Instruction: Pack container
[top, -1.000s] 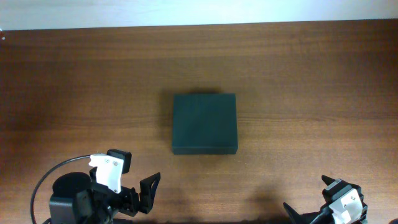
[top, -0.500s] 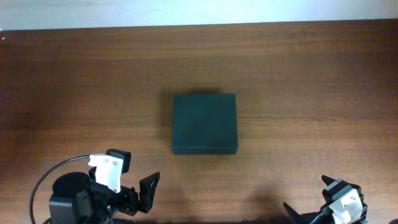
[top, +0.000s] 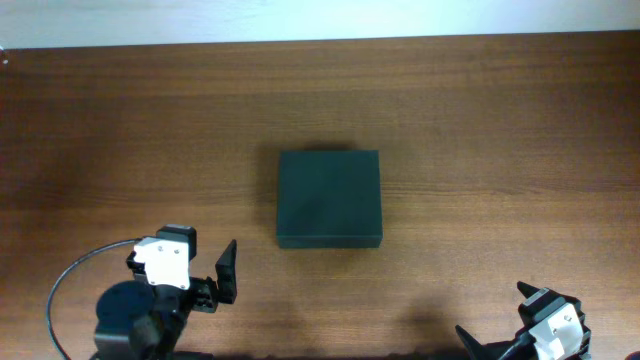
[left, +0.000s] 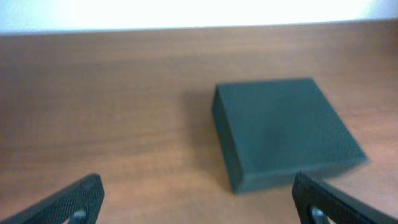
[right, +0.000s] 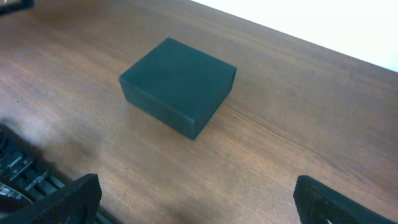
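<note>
Container: I see the dark green-black container lying flat near the middle of the table, with bare wood on every side of it and nothing touching it.
Lid: the top looks shut and flush. I cannot make out a seam or hinge in any view.
Left gripper: the left gripper is spread wide with nothing between the fingers. It is held high near the table's front edge, well apart from the container, which lies ahead and to the right in its camera.
Left fingers: only the two dark tips show in the wrist view, cut off by the bottom edge. From overhead I see one finger clearly, and the other is hidden by the arm.
Right gripper: the right gripper is also gaping wide and holds nothing. It sits at the front right corner, far from the container.
Right arm: partly cut off by the overhead frame's bottom edge.
Sharpness: the left wrist picture is soft, so the container's edges blur.
Cable: a black cable loops beside the left arm.
Unclear: a dark ridged shape sits at the lower left of the right wrist view, and I cannot tell what it is.
</note>
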